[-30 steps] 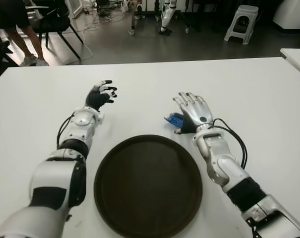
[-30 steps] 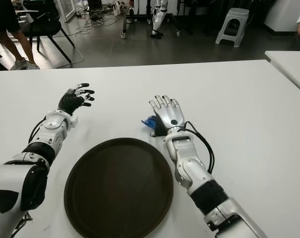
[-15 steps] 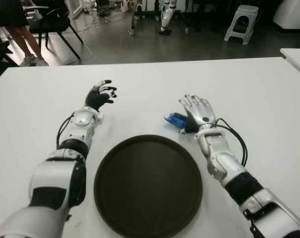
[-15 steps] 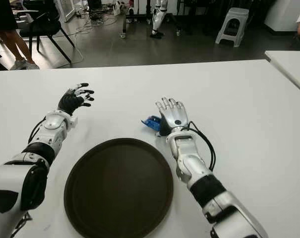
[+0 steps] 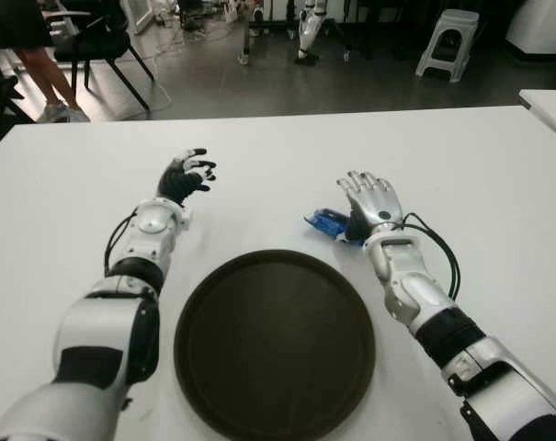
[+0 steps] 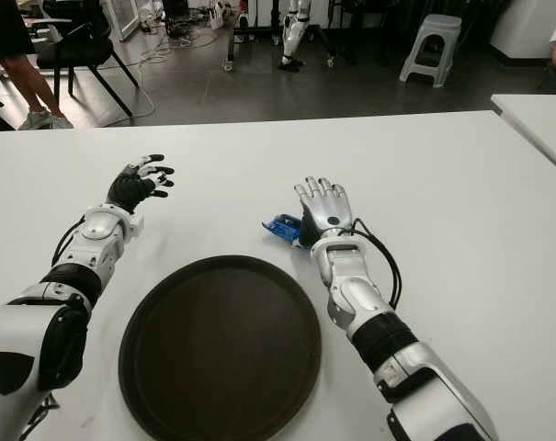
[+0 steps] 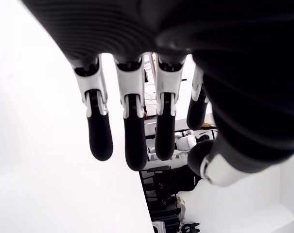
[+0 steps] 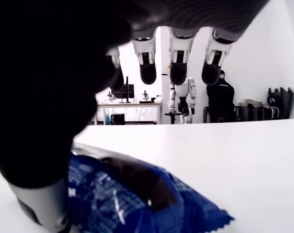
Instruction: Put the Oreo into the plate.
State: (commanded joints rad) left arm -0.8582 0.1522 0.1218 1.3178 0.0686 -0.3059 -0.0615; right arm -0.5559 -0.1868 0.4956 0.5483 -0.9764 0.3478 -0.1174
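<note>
Plate: the plate (image 5: pixel 274 344) sits nearest, bare, on the table (image 5: pixel 498 175).
Oreo: the Oreo (image 5: pixel 327 222) lies just beyond the rim; likely light, crinkly, slippery, fragile inside, so pinch across its middle.
Right robot hand (image 5: pixel 370 205): fingers spread just beside it, holding nothing.
Left robot hand (image 5: pixel 186 175): relaxed, well apart.

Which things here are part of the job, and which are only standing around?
Job: Oreo pack on the table, plate, right hand open just beside the pack.

Not the job: left hand, open and away from both; table; stool, chair and a person's legs behind.
</note>
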